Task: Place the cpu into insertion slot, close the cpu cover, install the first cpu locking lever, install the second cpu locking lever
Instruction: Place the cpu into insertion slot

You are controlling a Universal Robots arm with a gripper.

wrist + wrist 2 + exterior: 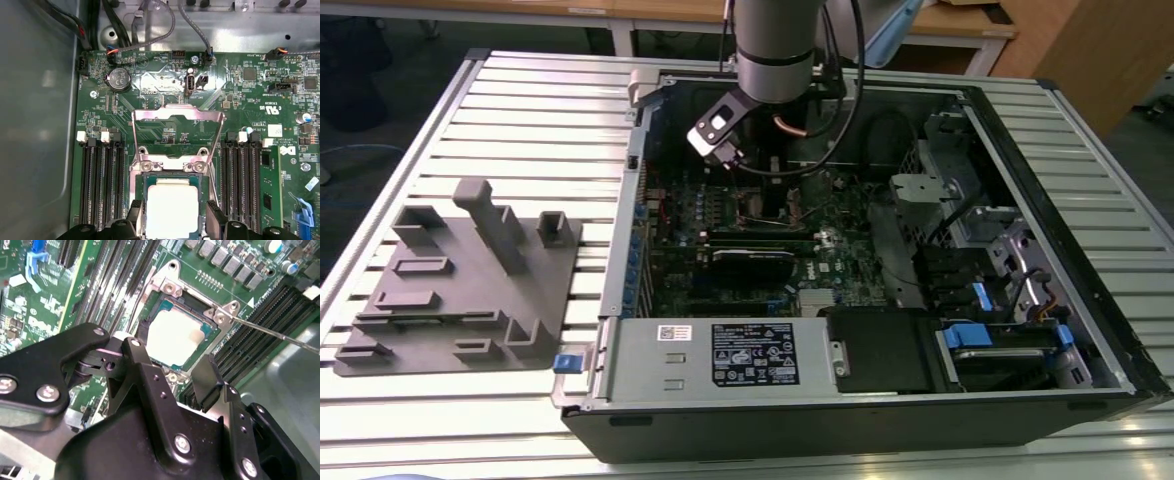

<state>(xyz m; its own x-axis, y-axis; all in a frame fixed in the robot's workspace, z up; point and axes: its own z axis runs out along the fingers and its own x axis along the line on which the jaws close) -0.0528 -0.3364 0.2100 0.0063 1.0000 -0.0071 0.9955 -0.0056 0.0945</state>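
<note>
I have the cpu point(172, 210) lying flat in the slot point(190, 299), straight below my pincer point(174, 206). The pincer's fingers stand apart, one just beside each opposite edge, clamping nothing. The cover point(177, 114) stands hinged open past the slot, off the cpu.

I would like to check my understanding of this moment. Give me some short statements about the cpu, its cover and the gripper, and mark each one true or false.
1. The cpu lies in the insertion slot. True.
2. The cpu cover is closed over the cpu. False: it is swung open, and the cpu's pale top is uncovered.
3. The gripper has its jaws open, one on each side of the cpu. True.
4. The grey fixture lies inside the computer case. False: it lies on the slatted table, at the exterior view's left of the case.
</note>
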